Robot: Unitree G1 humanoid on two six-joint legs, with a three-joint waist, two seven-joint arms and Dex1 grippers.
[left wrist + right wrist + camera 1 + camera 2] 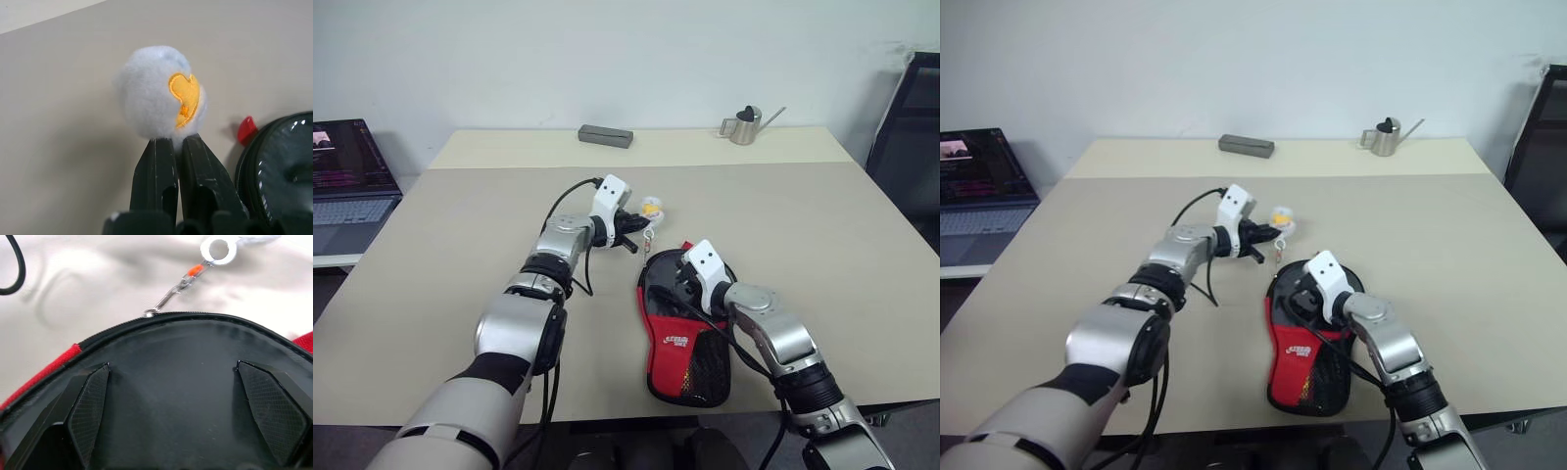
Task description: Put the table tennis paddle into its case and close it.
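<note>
One case lies on the table; left gripper pinches one fluffy charm, right gripper spread.

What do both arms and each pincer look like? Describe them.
Both arms are silver-grey metal segments with black ribbed joints and loose black cables. Each wrist carries a white block. The left pincer and right pincer each have two black fingers; the right pincer's pads are cross-hatched.

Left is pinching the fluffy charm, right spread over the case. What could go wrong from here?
1. The left gripper is shut on the white fluffy charm with the orange patch, soft stuff; it may slip out.
2. The thin metal chain could snap.
3. The open right gripper only rests on the black fabric case, which may slide.
</note>
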